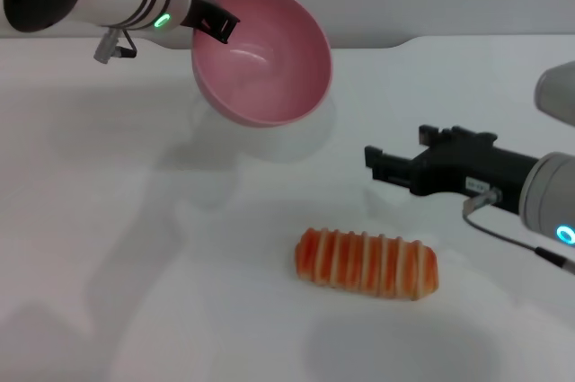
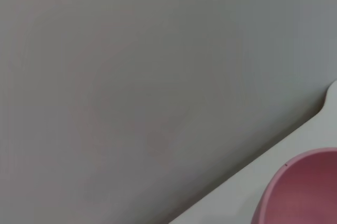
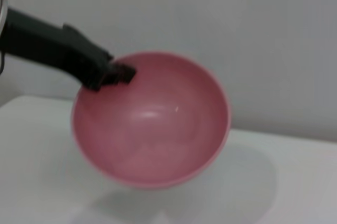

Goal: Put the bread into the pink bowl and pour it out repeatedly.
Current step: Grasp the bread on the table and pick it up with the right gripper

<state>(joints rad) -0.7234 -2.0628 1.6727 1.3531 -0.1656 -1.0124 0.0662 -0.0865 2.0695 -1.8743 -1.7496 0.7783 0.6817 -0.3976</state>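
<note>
The pink bowl [image 1: 262,57] hangs above the table at the back, tipped so its empty inside faces forward; it also shows in the right wrist view [image 3: 152,121] and at a corner of the left wrist view [image 2: 305,192]. My left gripper [image 1: 216,24] is shut on the bowl's rim, its black fingers [image 3: 113,72] clamped at the upper edge. The bread [image 1: 367,262], an orange-brown loaf with pale stripes, lies on the white table in front, apart from the bowl. My right gripper [image 1: 377,162] hovers to the right, above and behind the bread, holding nothing.
The white table [image 1: 135,247] spreads around the bread. A grey wall [image 2: 131,76] stands behind the table's far edge.
</note>
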